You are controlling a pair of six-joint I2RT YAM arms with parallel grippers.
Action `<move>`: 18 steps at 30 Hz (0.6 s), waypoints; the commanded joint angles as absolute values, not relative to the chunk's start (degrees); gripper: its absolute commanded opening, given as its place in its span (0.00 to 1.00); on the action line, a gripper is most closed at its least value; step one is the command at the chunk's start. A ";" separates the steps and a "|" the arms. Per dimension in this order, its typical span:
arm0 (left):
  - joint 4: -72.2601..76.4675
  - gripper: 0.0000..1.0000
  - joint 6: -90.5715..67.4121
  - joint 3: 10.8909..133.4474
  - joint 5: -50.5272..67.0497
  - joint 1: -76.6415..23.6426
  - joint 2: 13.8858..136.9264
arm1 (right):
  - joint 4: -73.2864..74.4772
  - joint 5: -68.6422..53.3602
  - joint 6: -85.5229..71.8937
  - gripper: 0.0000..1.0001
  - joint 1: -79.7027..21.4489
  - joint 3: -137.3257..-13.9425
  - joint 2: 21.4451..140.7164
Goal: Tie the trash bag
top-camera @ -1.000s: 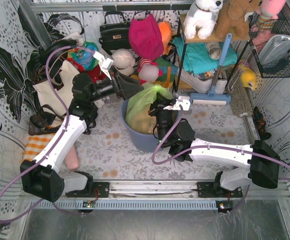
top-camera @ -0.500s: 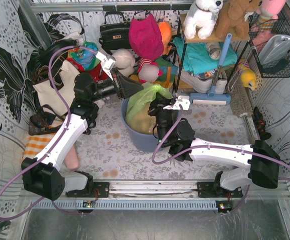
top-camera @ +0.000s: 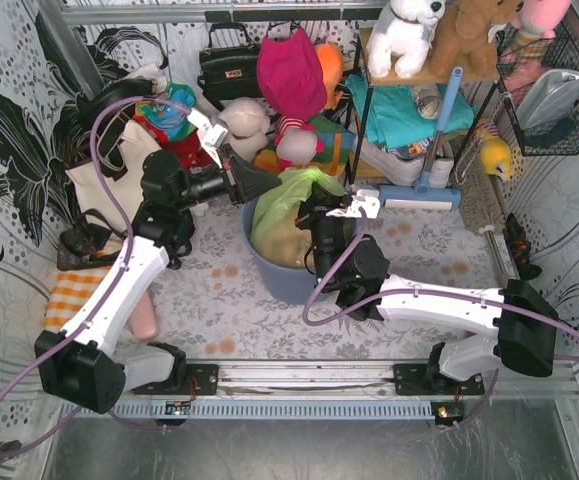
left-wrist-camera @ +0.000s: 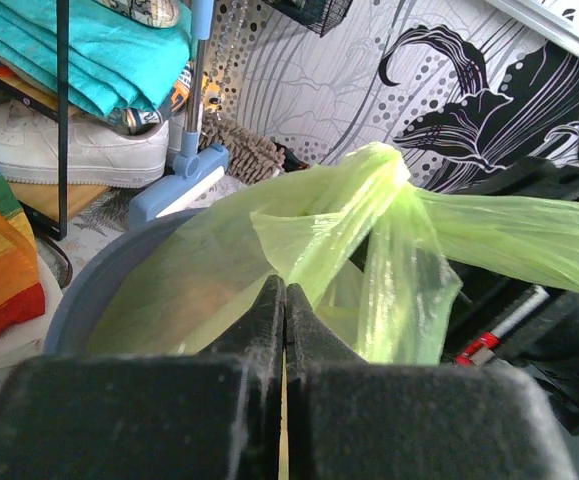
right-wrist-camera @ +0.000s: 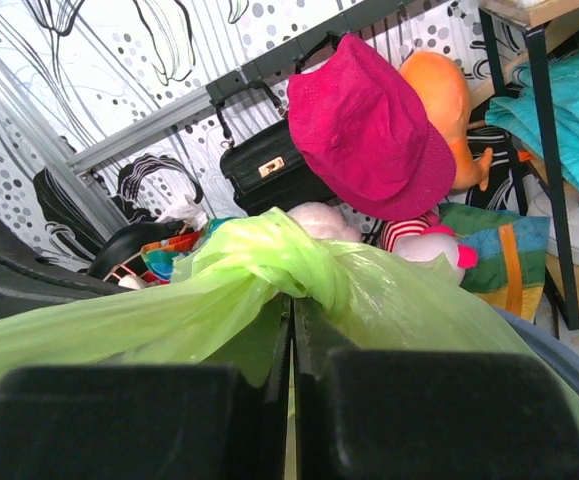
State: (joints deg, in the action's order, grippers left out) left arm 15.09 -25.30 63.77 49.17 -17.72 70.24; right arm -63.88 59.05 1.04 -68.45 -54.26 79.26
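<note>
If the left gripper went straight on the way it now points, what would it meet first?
The bag: its green plastic lies right at the tips of the left gripper, whose shut fingers seem to pinch a fold of it, though this is hard to see.

Count taken over all views.

- Arms: 2, left arm and right arm.
- Trash bag, green: 1.
- Bin, blue-grey: 1.
- Tote, cream, far left: 1.
- Handbag, black, far side: 1.
- Hat, pink: 1.
- Plush toys on the far right shelf: 3, white plush, brown plush, pink plush.
- Mop, blue: 1.
- Wire basket, far right: 1.
- Shoe, white: 1 seen.
</note>
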 commanded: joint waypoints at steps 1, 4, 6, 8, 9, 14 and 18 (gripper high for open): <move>10.85 0.00 -21.62 63.64 50.55 -18.10 66.43 | -68.79 57.26 1.82 0.00 -67.88 -55.46 80.50; 9.16 0.00 -21.16 62.91 50.52 -18.19 64.57 | -70.79 55.57 2.92 0.00 -67.49 -55.46 81.70; 8.08 0.00 -21.02 62.63 50.54 -18.27 63.62 | -73.22 53.86 4.04 0.00 -67.18 -55.23 82.64; 6.95 0.00 -20.88 62.24 50.30 -18.42 62.77 | -75.80 51.09 5.18 0.00 -66.91 -54.85 83.46; 6.47 0.00 -20.77 62.11 50.09 -18.56 62.26 | -76.78 50.19 5.67 0.00 -66.72 -54.89 83.95; 2.69 0.00 -18.88 61.64 47.54 -18.96 60.60 | -77.98 48.52 6.33 0.00 -66.05 -54.92 84.75; -2.11 0.31 -14.96 64.24 40.58 -18.94 60.63 | -78.12 48.69 6.08 0.00 -66.07 -54.03 84.15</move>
